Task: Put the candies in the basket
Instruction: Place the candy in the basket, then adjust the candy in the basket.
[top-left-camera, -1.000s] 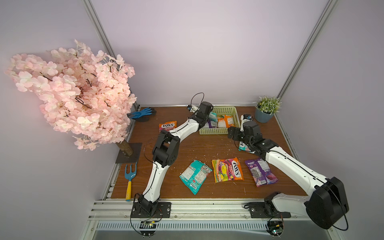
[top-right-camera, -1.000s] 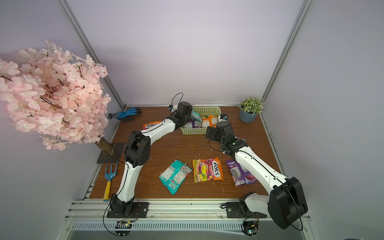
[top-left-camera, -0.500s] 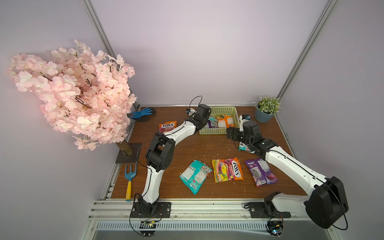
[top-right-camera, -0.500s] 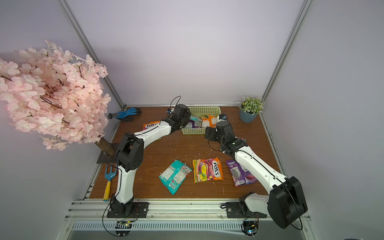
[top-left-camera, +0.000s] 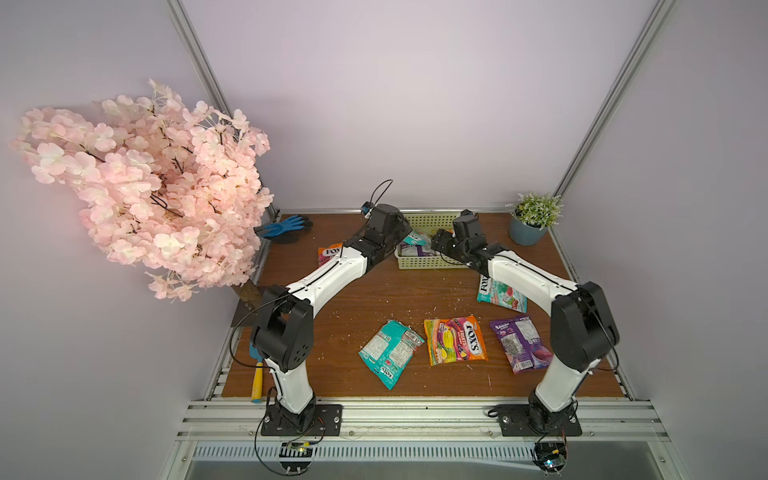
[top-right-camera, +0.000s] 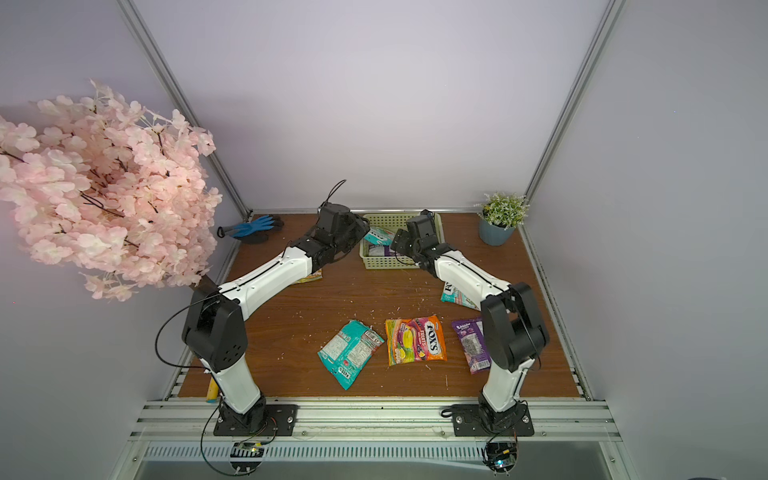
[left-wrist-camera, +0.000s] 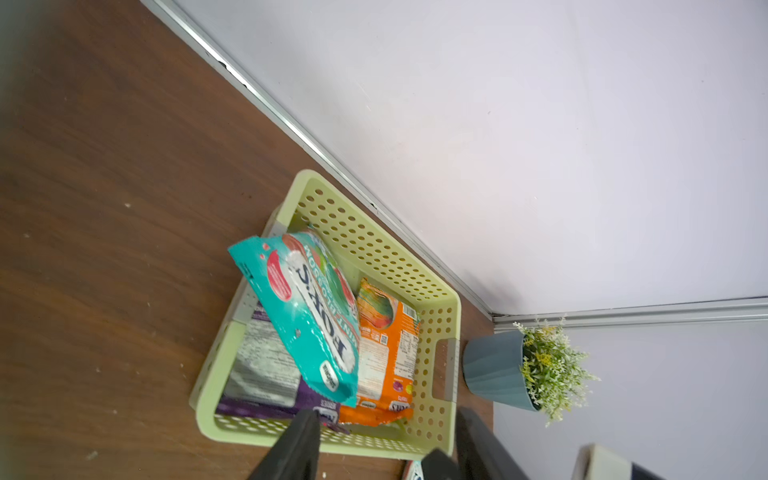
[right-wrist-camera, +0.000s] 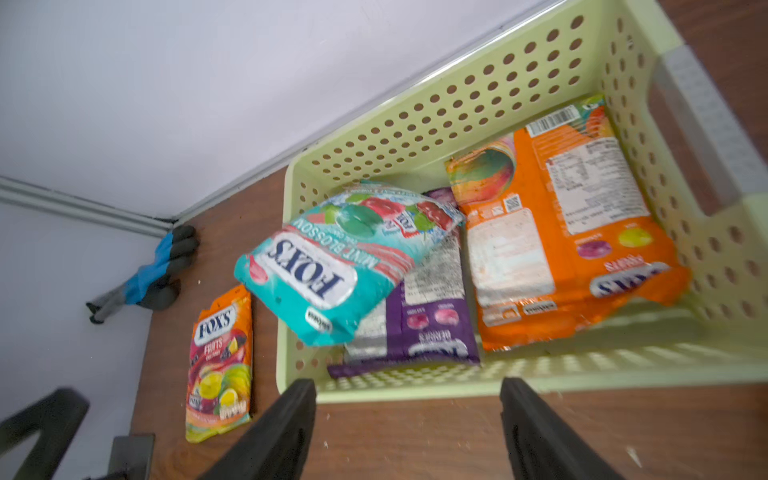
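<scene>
Top views, step: a drop-off at the basket (top-left-camera: 432, 264), I judge. The left claw (top-left-camera: 405, 233) and right claw (top-left-camera: 437, 244) hang over its near side, facing each other.
Top views, candies: the teal bag (top-left-camera: 415, 239) sits between the two claws, in the basket. Four loose bags (top-left-camera: 455, 345) lie on the surface (top-left-camera: 353, 299) well behind both claws, and a fifth to the left of the left claw.
Left wrist, claw: the left claw (left-wrist-camera: 386, 428) is released, fingers apart with nothing between them.
Left wrist, candies: the teal bag (left-wrist-camera: 307, 316) lies just ahead of the claw, tilted. Its far end is propped on the basket (left-wrist-camera: 415, 266) rim and its near end rests over the purple bag (left-wrist-camera: 266, 374) and orange bag (left-wrist-camera: 386, 353).
Right wrist, claw: the right claw (right-wrist-camera: 409, 395) is spread and empty, just short of the basket (right-wrist-camera: 457, 386) wall.
Right wrist, candies: the teal bag (right-wrist-camera: 332, 266) is ahead of the claw, one end out past the rim.
Next move: probably nudge the teal bag inward, then back a claw off to a loose bag and pinch its edge low.
Hidden: in both top views the arms cover part of the basket. One loose bag is half under the left arm (top-left-camera: 332, 274). The right wrist view is blurred, so I cannot tell whether the teal bag is settled.
</scene>
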